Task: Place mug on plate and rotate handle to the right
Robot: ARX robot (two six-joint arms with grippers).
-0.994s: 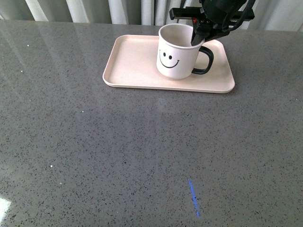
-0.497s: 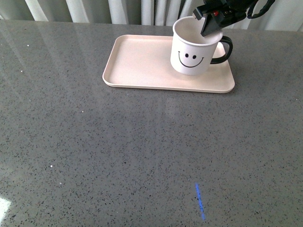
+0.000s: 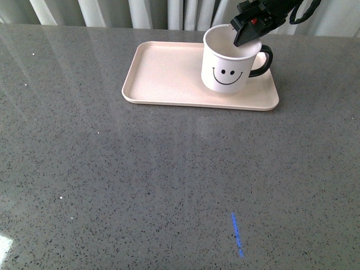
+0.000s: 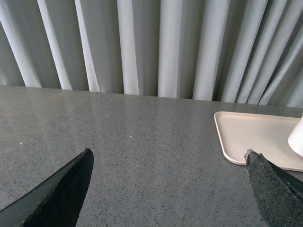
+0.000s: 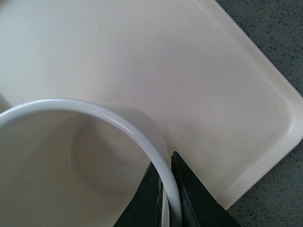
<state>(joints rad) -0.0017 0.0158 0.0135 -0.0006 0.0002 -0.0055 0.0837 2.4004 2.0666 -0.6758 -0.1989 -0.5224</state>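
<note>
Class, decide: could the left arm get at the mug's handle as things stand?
Probably not: the handle sits right of the mug, away from that arm, and the right gripper clamps the rim there.

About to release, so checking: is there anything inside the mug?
The mug looks empty: bare white floor and wall, plus one finger of the right gripper pinching the rim. The finger and the frame edge hide part of the inside.
</note>
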